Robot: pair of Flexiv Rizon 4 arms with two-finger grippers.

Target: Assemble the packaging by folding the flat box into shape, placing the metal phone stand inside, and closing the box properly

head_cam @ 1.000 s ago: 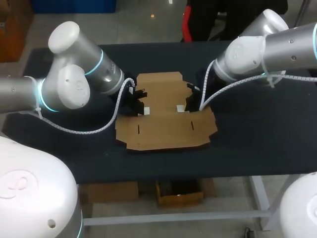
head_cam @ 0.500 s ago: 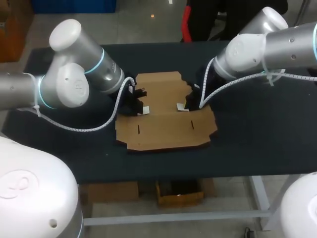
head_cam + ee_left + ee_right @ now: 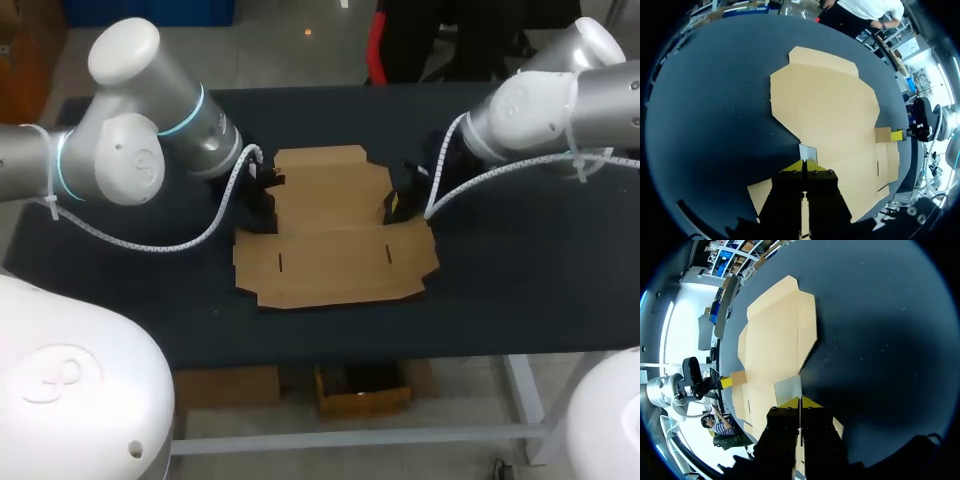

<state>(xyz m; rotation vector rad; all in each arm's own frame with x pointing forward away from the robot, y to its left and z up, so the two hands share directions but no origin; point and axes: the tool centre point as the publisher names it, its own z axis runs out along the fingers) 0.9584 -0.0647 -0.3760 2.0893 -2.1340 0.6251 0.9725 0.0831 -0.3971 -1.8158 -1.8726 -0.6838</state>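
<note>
Brown cardboard box point(image 3: 335, 235) lies flat, unfolded, mid-table.

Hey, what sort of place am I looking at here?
Probably a robotics lab or test bench: a silver-white left robot arm and right robot arm, cables trailing, meet over a black-topped table at a flat brown cardboard box blank.

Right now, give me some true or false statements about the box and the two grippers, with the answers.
The cardboard box lies mostly flat on the table. True.
The phone stand sits inside the box. False: no stand shows in any view.
The left gripper and right gripper are at opposite sides of the box. True.
Both grippers are wide open. False: one is shut on the left flap, the other on the right flap.
</note>
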